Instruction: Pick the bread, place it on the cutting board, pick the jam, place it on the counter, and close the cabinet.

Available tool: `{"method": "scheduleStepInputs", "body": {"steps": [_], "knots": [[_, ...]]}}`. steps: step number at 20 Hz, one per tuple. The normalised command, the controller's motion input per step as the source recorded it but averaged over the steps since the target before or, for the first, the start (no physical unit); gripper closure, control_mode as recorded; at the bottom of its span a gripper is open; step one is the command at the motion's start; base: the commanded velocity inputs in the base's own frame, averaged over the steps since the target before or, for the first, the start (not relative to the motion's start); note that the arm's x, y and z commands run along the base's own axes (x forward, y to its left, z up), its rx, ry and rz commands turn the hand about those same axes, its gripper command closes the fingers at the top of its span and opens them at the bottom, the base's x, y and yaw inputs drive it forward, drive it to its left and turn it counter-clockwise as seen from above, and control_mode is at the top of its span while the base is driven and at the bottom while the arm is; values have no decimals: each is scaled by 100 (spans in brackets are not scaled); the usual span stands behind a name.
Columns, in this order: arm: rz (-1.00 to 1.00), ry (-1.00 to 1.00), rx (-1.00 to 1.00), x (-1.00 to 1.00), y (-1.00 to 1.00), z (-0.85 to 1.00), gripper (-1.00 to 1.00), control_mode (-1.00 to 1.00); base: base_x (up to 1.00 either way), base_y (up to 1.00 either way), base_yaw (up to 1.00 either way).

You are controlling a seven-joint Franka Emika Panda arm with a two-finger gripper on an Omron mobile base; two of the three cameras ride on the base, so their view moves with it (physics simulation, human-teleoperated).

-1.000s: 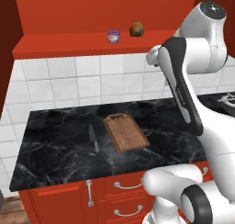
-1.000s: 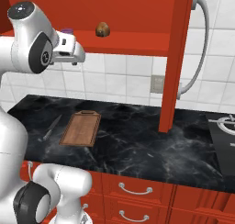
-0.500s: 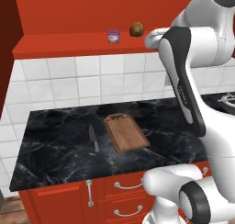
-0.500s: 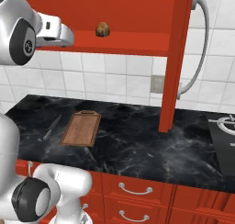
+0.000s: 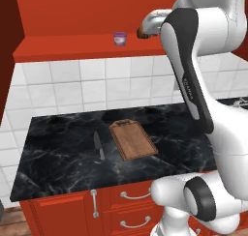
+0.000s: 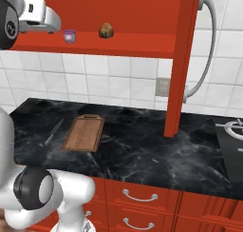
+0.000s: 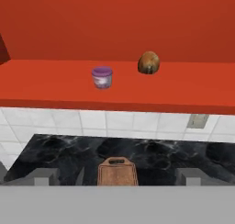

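The bread [image 7: 148,63] is a small golden-brown lump on the open cabinet's red shelf [image 7: 50,87], with the purple jam [image 7: 102,77] jar to its left. Both stand apart from my gripper [image 7: 115,177], which is open and empty, its fingertips [image 7: 42,176] spread wide. In the left base view my hand [image 5: 151,23] hovers at shelf height and half covers the bread [image 5: 141,33], right of the jam [image 5: 119,38]. The right base view shows jam [image 6: 70,35] and bread [image 6: 106,30] side by side. The wooden cutting board [image 5: 133,140] lies bare on the black counter [image 5: 58,157].
A grey knife [image 5: 98,145] lies left of the board. The cabinet's open right door [image 6: 182,60] hangs edge-on over the counter, and its left door [image 5: 7,41] stands open too. A stove burner [image 6: 232,129] sits at the far right. Red drawers [image 5: 131,201] run below.
My arm has risen. The hand climbed from below the shelf edge to shelf height, in front of the bread and jam. Bread, jam and board have not moved.
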Motion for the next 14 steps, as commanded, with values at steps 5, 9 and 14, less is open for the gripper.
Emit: {"method": "scheduleStepInputs", "body": {"steps": [5, 9, 14], "knots": [[0, 0, 1, -16, 46, 16, -100, -100, 0, 0, 0], [0, 0, 0, -30, 55, 0, -100, -100, 0, 0, 0], [0, -1, 0, -14, 33, -1, -100, -100, 0, 0, 0]]}}
